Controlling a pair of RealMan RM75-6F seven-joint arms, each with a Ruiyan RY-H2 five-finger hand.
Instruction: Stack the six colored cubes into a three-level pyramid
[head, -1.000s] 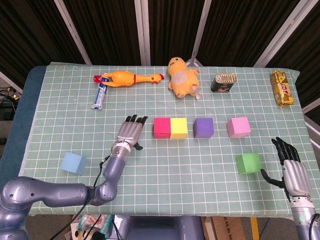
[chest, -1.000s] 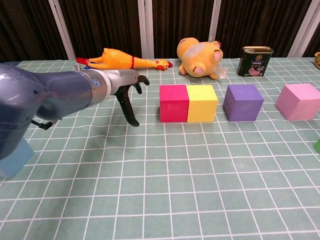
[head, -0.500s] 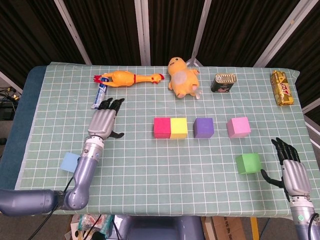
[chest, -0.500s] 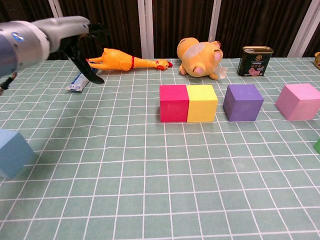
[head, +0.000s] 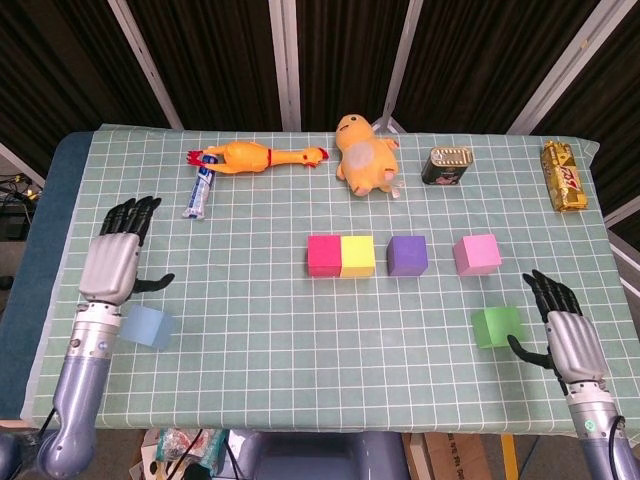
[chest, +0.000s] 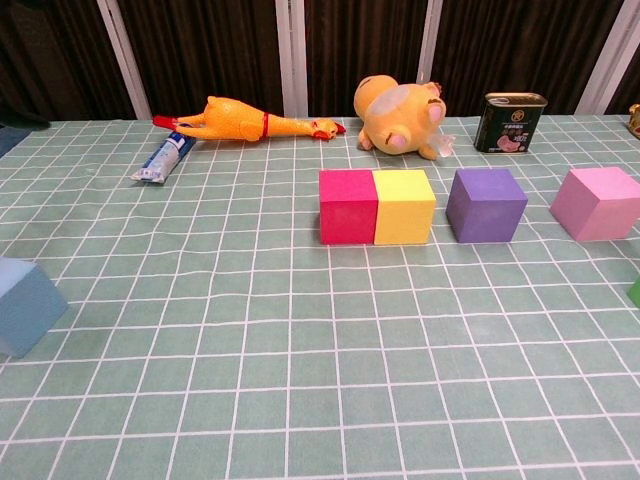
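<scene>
Barely started: base row only

Sitting touching: red cube (head: 323, 254) and yellow cube (head: 358, 255); purple (head: 407, 255), pink (head: 476, 253) spaced rightward, green (head: 497, 326) nearer, blue (head: 148, 326) far left. Hovering empty, fingers spread: left hand (head: 116, 262) above blue, right hand (head: 562, 330) beside green. Risking knocking green away with a sideways grab, or nudging the red-yellow pair when sliding purple in.

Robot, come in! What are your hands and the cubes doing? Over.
Left hand and right hand open, empty. Red cube touching yellow cube; nothing stacked. Nothing blocking.
</scene>
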